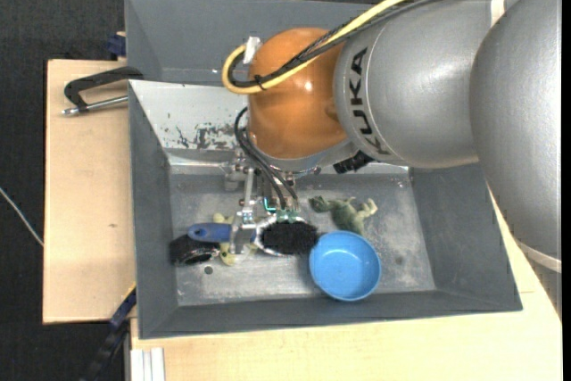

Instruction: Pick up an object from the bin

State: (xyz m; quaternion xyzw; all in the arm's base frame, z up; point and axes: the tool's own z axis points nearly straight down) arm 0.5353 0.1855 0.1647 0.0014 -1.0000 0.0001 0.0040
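1. The grey arm (446, 76) reaches into the bin (464, 281) from the right. Its thick last link lies across the upper right of the bin.
2. The wrist, under its orange cover (290, 98), is bent so that it points steeply down at the bin floor. A yellow cable (268, 58) loops over the top of the cover.
3. The pincer (252, 226) hangs below the cover, low over the floor, in the left middle of the bin.
4. I cannot tell from this angle whether the pincer is open, closed, or gripping anything.
5. Nearest to it is one black bristly lump (287, 236), rounded, lying just beside the pincer on its right.
6. Just beside the pincer on its left lies the blue handle of the bristly lump; the two are one brush.
7. One black piece (187, 252) lies at the far left of the floor, touching the blue handle or very near it.
8. One small pale scrap (228, 258) lies in front of the pincer, toward the near wall.
9. One blue bowl (344, 268) stands upright near the front wall, right of the bristly lump and close to it.
10. One green toy dinosaur (350, 211) lies behind the bowl, apart from the pincer.
11. That makes five loose things on the floor, one of each kind.
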